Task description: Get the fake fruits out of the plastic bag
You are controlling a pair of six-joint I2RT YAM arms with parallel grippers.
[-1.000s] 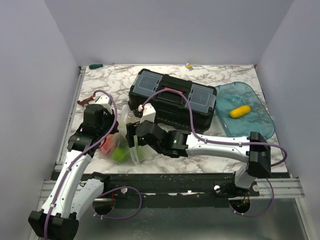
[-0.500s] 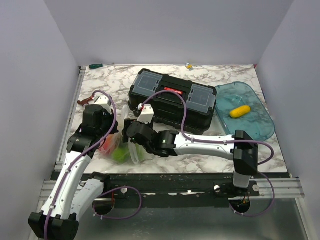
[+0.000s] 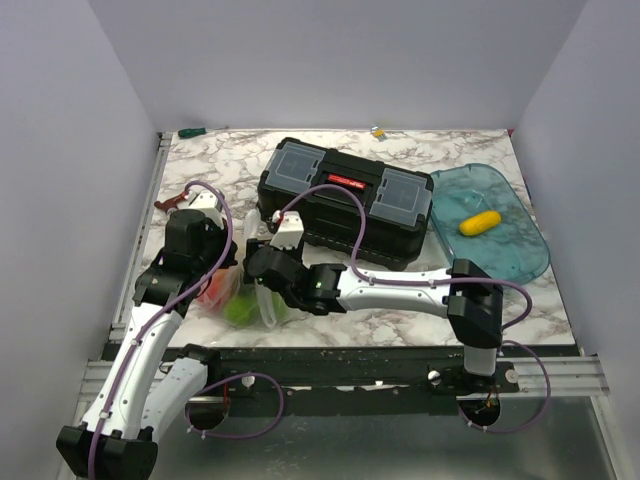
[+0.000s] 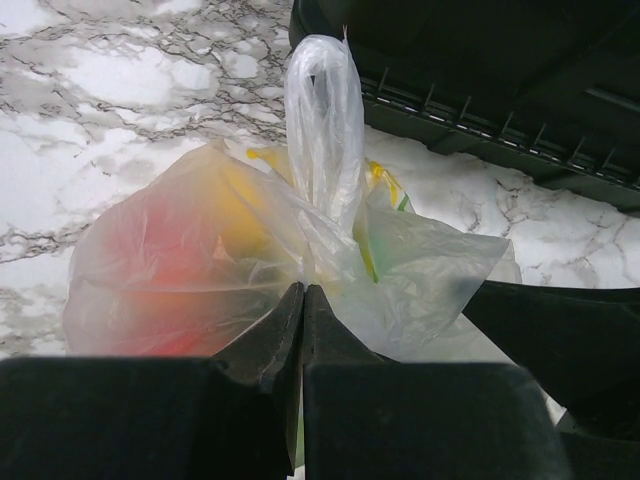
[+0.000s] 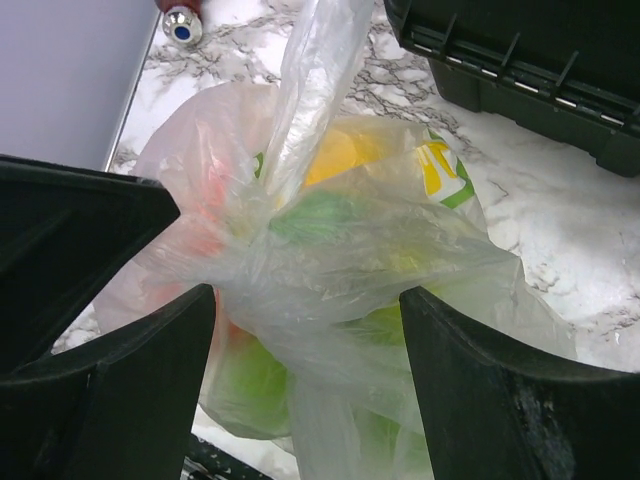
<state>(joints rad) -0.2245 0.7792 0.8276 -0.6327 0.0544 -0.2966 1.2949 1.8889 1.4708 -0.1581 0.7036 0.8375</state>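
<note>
The plastic bag lies at the table's near left, knotted at the top, with the fake fruits inside it. In the left wrist view the bag shows a red fruit and a yellow one through the film. My left gripper is shut on a fold of the bag's film. My right gripper is open, with its fingers on either side of the bag just below the knot. Yellow and green fruits show inside. A loose yellow fruit lies in the blue tray.
A black toolbox stands just behind the bag and also shows in the right wrist view. A red tool lies at the left edge. A green object and a small yellow one lie by the back wall.
My right arm has reached further left, bringing its open gripper around the bag. My left arm and the bag have stayed put.
</note>
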